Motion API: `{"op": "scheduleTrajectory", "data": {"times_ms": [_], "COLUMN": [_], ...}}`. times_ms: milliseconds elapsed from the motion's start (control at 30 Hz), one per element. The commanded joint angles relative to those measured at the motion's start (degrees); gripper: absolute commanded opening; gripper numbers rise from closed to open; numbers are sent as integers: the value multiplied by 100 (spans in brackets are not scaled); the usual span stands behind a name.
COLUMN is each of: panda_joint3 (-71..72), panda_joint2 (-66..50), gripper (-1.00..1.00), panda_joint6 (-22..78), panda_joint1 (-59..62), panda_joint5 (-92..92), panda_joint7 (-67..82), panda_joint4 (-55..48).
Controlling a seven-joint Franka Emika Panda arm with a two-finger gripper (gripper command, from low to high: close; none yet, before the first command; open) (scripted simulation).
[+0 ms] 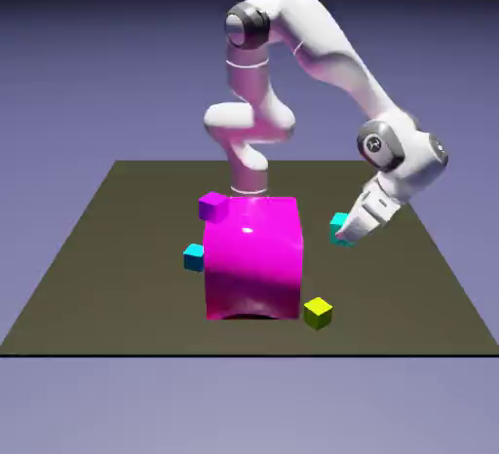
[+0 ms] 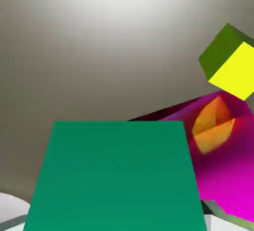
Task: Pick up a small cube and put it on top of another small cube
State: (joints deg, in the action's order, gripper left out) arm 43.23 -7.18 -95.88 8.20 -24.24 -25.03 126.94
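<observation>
A large teal small cube (image 2: 116, 175) is seen filling the lower frame; a yellow cube (image 2: 229, 61) and magenta block (image 2: 228, 170) are seen at right.

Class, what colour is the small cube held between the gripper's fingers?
Teal green cube, clearest in the hand view.

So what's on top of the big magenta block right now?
A small purple cube rests on the big glossy magenta block. It sits by the block's far corner.
</observation>
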Motion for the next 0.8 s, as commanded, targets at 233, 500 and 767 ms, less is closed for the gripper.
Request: {"op": "scheduleTrajectory", "data": {"times_ms": [233, 500, 767], "panda_joint3": [-1389, -2758, -2923], "panda_joint2": [1535, 2462, 2481], "gripper": [-100, -100, 100], "panda_joint6": [597, 857, 146], "panda_joint1": [241, 165, 267], "panda_joint5": [-117, -72, -252], "panda_joint7": [1645, 2172, 2047], "panda_joint4": [272, 767, 1473]}}
